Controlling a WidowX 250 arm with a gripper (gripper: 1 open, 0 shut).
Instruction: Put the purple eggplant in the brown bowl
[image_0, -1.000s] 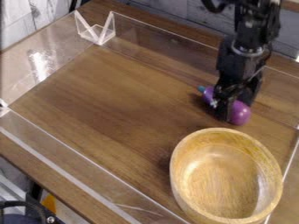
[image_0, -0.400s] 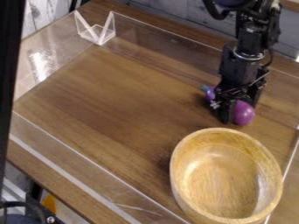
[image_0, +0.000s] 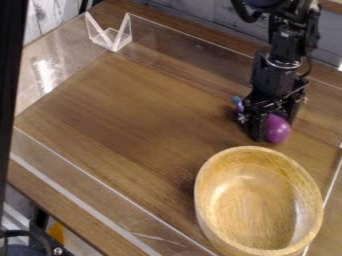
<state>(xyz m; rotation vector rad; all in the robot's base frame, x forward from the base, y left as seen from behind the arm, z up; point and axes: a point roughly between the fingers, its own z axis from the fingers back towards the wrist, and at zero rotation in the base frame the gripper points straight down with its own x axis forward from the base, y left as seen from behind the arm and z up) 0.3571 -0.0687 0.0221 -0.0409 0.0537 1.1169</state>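
Note:
The purple eggplant (image_0: 275, 128) lies on the wooden table at the right, a little beyond the brown bowl. My gripper (image_0: 265, 117) comes straight down onto it, and its black fingers (image_0: 251, 118) sit on either side of the eggplant, shut on it. The eggplant's near end bulges out below the fingers; its far end peeks out to the left of them. The brown bowl (image_0: 235, 222) is large, round and light wood, standing at the front right with nothing inside it.
A clear plastic wall (image_0: 80, 175) runs around the table's edges. A small clear folded stand (image_0: 110, 30) sits at the back left. A dark post (image_0: 11, 80) crosses the left side of the view.
The gripper's fingers have shut on the eggplant. The arm has shifted slightly right, and the dark post has come into view at the left.

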